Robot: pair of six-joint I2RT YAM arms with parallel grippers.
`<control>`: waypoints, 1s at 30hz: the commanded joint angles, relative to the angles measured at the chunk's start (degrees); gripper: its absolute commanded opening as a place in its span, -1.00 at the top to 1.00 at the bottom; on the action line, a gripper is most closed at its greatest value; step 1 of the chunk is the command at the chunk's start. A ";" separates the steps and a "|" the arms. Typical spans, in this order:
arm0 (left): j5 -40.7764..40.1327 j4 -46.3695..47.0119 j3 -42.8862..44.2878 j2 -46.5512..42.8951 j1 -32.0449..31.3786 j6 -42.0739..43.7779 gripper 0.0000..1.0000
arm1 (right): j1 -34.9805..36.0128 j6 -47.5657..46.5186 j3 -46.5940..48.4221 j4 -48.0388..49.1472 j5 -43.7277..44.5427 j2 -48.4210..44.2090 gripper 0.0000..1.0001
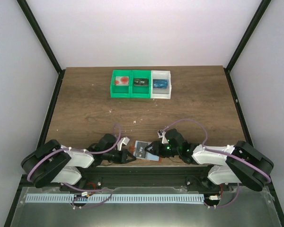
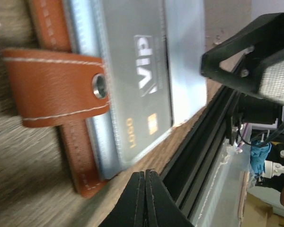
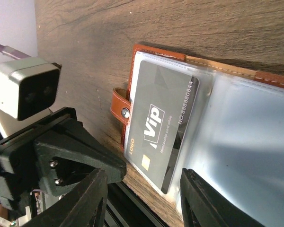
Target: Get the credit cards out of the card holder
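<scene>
Right gripper (image 3: 144, 191) is hanging open astride the card (image 3: 158, 125); left gripper (image 2: 145, 178), clenched empty, should be pinning the holder (image 3: 248, 137).

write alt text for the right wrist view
An open orange-brown card holder lies on a wooden table, a grey VIP card inside its clear pocket on the panel by the snap tab. The right end effector hangs open over it; the left end effector, shut, sits beside the tab.
</scene>
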 commanded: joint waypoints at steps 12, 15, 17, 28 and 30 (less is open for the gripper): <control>-3.15 -7.65 5.55 -5.56 1.42 4.87 0.88 | 1.42 0.33 0.03 3.38 0.86 1.04 0.13; -2.39 -5.39 4.66 -4.24 2.02 4.48 0.88 | 1.69 1.27 -0.43 4.26 1.56 1.44 0.13; -1.57 -4.23 4.27 -3.00 2.41 4.45 0.88 | 1.85 1.46 -0.41 4.36 1.96 1.79 0.12; 0.49 -1.63 3.71 2.16 2.91 7.06 0.98 | 2.42 3.72 -0.61 8.06 1.41 7.52 0.17; 0.01 -1.76 3.66 2.57 2.97 7.18 1.00 | 2.63 3.91 -0.79 8.11 2.27 7.69 0.20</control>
